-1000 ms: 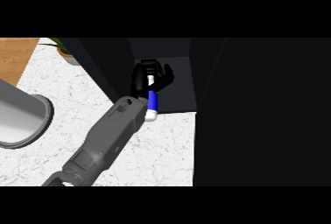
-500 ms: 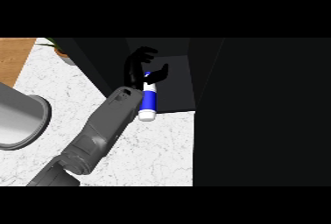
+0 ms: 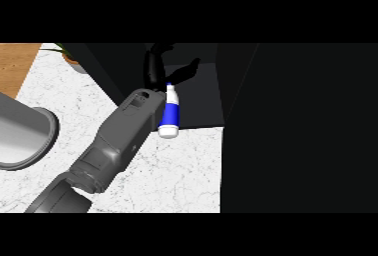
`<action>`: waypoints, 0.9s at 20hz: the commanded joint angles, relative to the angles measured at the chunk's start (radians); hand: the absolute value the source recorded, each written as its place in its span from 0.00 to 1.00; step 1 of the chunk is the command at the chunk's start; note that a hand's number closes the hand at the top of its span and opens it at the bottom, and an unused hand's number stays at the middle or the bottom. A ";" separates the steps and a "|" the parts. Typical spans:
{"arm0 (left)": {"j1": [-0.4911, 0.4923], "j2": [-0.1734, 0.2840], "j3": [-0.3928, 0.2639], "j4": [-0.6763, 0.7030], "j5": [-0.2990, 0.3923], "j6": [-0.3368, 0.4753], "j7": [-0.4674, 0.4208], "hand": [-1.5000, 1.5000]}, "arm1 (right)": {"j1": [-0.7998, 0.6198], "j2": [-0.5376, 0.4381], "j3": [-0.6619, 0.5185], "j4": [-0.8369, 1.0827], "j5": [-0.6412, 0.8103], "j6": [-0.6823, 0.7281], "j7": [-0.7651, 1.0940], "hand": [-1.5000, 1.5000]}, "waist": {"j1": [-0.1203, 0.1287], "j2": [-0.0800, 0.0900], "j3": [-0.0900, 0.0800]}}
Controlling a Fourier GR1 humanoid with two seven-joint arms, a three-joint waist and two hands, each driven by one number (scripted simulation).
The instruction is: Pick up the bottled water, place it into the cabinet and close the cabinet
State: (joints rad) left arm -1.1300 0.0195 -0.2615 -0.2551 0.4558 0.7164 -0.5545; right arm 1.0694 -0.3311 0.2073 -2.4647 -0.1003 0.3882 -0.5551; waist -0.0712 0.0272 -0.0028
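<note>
While its black fingers [image 3: 153,64] and thumb spread apart around the narrow far end of the bottled water [image 3: 170,111], the left hand [image 3: 159,70] reaches into the dark cabinet [image 3: 199,100]; whether they touch the bottle cannot be told. The white bottle with its blue label lies tilted at the cabinet's near edge, its rounded near end overhanging the white marble counter [image 3: 177,170]. Beside the bottle runs the grey forearm [image 3: 122,135]. Far left stand a grey pot [image 3: 22,135] and a potted plant [image 3: 70,59].
</note>
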 commanded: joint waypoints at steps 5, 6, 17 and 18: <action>0.013 -0.019 0.085 -0.093 0.094 -0.272 -0.142 1.00 | 0.027 -0.004 0.015 -0.072 -0.053 0.018 0.029 0.00 | 0.009 -0.011 0.001; 0.038 -0.019 0.077 -0.105 0.119 -0.271 -0.163 1.00 | 0.041 0.000 0.042 -0.101 -0.038 0.016 0.044 0.00 | -0.002 -0.011 0.001; 0.196 -0.019 -0.107 -0.326 0.256 -0.434 -0.066 1.00 | 0.037 -0.003 0.039 -0.133 -0.029 0.002 0.088 0.00 | 0.032 -0.030 0.001; 0.226 -0.019 -0.143 -0.379 0.285 -0.449 -0.064 1.00 | 0.028 0.000 0.052 -0.155 0.008 -0.012 0.106 0.00 | 0.030 -0.031 0.000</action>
State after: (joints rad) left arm -0.9762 0.0004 -0.3256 -0.5252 0.6768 0.3451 -0.6486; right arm 1.0716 -0.3220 0.2596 -2.4828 -0.0931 0.3926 -0.5131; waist -0.0438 0.0004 -0.0016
